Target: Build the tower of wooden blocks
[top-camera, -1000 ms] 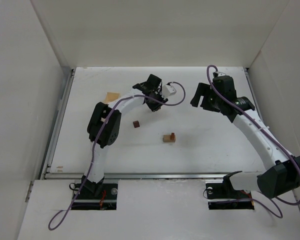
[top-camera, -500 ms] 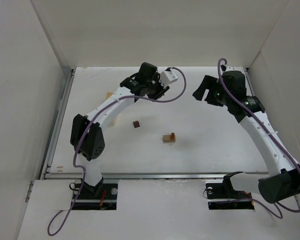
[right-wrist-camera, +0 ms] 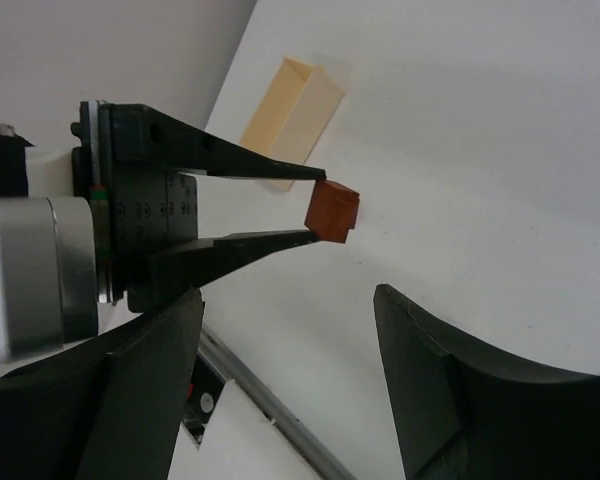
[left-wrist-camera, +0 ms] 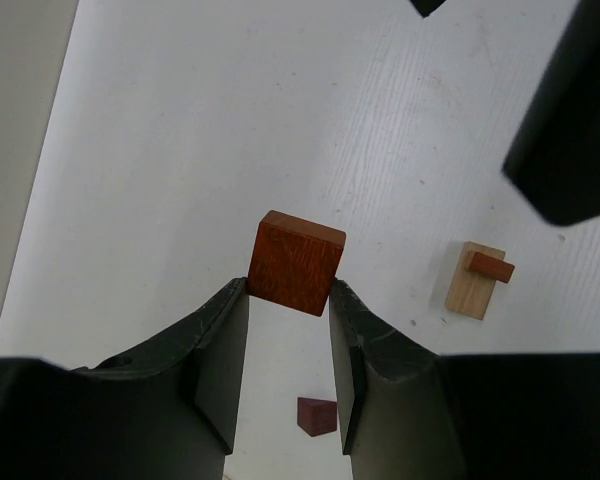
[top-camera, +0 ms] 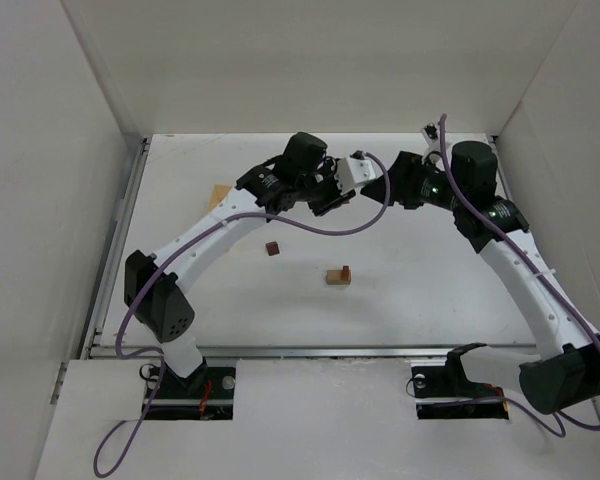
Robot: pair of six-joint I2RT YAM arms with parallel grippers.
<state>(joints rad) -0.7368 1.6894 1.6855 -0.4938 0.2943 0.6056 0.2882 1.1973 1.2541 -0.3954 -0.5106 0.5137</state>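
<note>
Left wrist view: the left gripper (left-wrist-camera: 288,290) is clamped on a reddish-orange wooden cube (left-wrist-camera: 297,262), pinched at the very tips of its two dark fingers, so most of the cube stands clear beyond them. The cube is held in the air above the white table (left-wrist-camera: 180,150). On the table, beyond the fingertips and to their right, lies a light tan oblong wooden block (left-wrist-camera: 468,297) with a small reddish-brown block (left-wrist-camera: 490,266) resting across its top. A dark brown wooden cube (left-wrist-camera: 317,414) sits alone on the table, seen through the gap between the fingers.

Right wrist view: the right gripper (right-wrist-camera: 285,298) stands with its fingers spread wide and nothing between them. Ahead of its fingertips, the other hand presents the held cube, tip first. A pale rectangular wooden tray (right-wrist-camera: 290,110) lies on the table farther beyond that cube.

Top view: the two hands meet nose to nose at the far middle of the table, and the tan block sits well apart, back toward the arm bases.

This looks like a hand-over in the air. To do it well, the right fingers should close squarely on the cube's two free faces before the left hand lets go. The grip is shallow, so a nudge could knock the cube out.

Only the wrist views show the cube in the grip; from above it is hidden. Only the top view shows how far the hands are from the tan block.
</note>
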